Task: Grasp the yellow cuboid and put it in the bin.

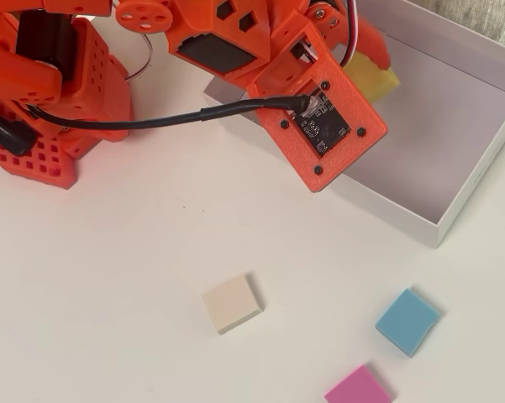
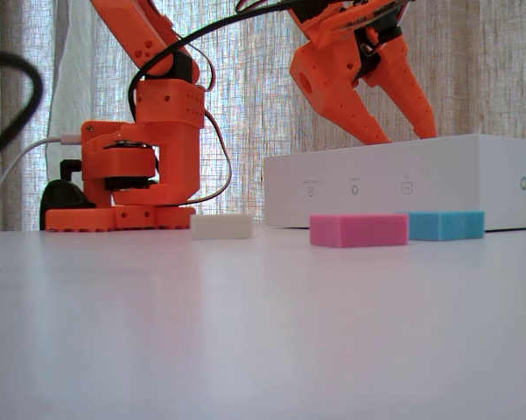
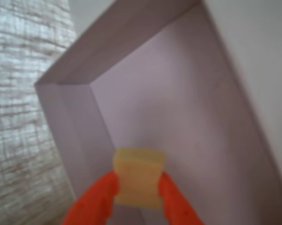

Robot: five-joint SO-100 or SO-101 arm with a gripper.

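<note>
The yellow cuboid (image 1: 375,78) hangs over the far-left part of the bin (image 1: 481,178), just inside its wall in the overhead view. My gripper (image 3: 138,188) is shut on it, and in the wrist view an orange finger (image 3: 99,197) presses each side of the cuboid (image 3: 138,174). Below it lies the bin's pale lilac floor (image 3: 187,98). In the fixed view the gripper (image 2: 401,131) reaches down behind the white bin wall (image 2: 403,188), which hides the cuboid. The camera mount (image 1: 319,126) covers most of the fingers from above.
A cream block (image 1: 232,303), a blue block (image 1: 407,321) and a pink block (image 1: 358,388) lie on the white table in front of the bin. The arm's orange base (image 1: 59,92) stands at the far left, with a black cable (image 1: 151,122) running to the wrist.
</note>
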